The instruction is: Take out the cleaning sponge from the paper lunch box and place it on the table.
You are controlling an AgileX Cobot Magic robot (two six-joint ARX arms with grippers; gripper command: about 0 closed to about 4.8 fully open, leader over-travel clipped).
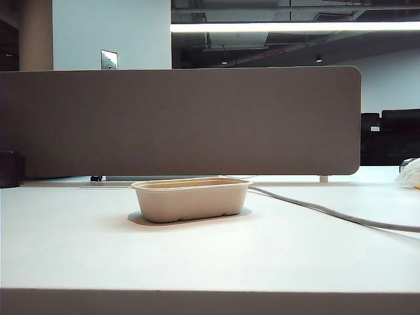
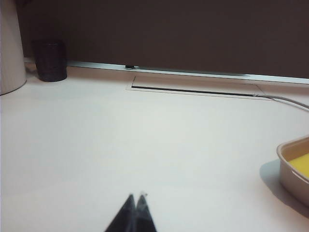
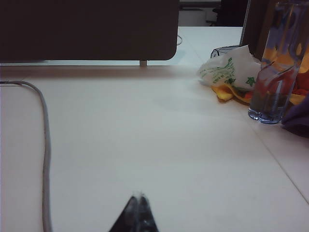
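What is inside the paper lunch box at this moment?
From the left wrist view, a yellow cleaning sponge lies inside the paper lunch box. The exterior view sees only the box wall, which covers the inside. Neither gripper is near the box.

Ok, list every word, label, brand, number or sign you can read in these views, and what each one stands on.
No text can be read in any view.
White plastic bag at the table's far right: green printing, too blurred to read.
Clear bottle beside it: no readable label.
Paper lunch box: plain, no marking.
Left gripper and right gripper, both shut near the table's front: no markings visible.
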